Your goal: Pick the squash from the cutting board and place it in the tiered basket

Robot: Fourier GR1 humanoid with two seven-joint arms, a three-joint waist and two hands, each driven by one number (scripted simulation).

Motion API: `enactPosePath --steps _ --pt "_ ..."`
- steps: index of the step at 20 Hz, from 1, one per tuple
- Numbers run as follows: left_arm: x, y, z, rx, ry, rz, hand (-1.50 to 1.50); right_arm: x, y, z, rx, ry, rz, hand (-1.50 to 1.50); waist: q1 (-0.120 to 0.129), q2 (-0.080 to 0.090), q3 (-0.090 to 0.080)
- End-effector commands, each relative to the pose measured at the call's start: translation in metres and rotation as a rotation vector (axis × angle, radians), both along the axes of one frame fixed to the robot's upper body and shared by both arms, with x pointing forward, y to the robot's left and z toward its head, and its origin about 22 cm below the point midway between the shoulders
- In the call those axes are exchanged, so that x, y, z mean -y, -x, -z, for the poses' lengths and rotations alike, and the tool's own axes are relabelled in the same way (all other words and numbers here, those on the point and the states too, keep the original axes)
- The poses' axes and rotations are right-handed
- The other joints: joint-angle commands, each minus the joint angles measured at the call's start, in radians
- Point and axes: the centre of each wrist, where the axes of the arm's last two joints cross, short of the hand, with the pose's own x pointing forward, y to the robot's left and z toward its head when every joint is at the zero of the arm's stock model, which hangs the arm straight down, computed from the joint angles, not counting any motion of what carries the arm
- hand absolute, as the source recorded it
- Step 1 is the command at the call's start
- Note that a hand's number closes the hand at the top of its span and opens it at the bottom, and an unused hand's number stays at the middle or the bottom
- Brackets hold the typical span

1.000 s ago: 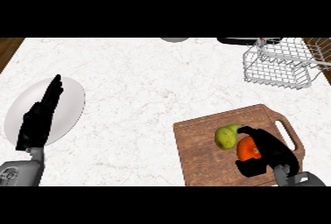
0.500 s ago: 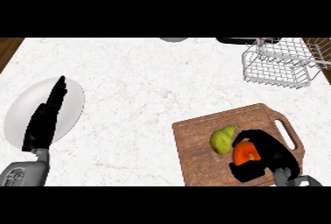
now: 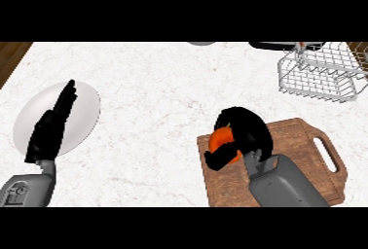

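Head view, grasp stage of the pick-and-place. My right robot hand (image 3: 248,131) is closed round the orange squash (image 3: 223,141), fingers and thumb curled over it so that only part of its left side shows. Hand and squash sit over the upper left corner of the cutting board (image 3: 298,141), the fingers reaching just past the board's far edge. Whether the squash is clear of the wood or touching it cannot be told from this angle.

My left robot hand (image 3: 54,126) is open, fingers straight, resting over the white plate (image 3: 86,104) at the left of the tabletop (image 3: 165,82); it takes no part in the task.

Progress, as I judge it: the grasp is made, which is the first half of the job. The carry and the release are not yet done. The tiered basket (image 3: 320,73) stands well apart, at the far right, with nothing orange showing in the tier I can see.
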Motion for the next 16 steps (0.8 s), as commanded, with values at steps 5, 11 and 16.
enactPosePath --steps 5,11,16 --pt "-0.001 -0.001 0.004 -0.003 0.01 -0.009 0.0 -0.061 -0.031 -0.06 0.479 -0.108 0.166 1.5 -0.008 -0.002 0.001" --pt "-0.007 0.011 0.014 -0.007 0.0 -0.008 0.0 -0.061 -0.04 -0.122 0.713 -0.084 0.237 1.5 -0.026 -0.007 0.001" --pt "-0.002 0.002 0.008 -0.002 0.001 -0.031 0.0 -0.028 -0.049 -0.177 0.773 0.064 0.282 1.5 -0.039 -0.01 0.002"
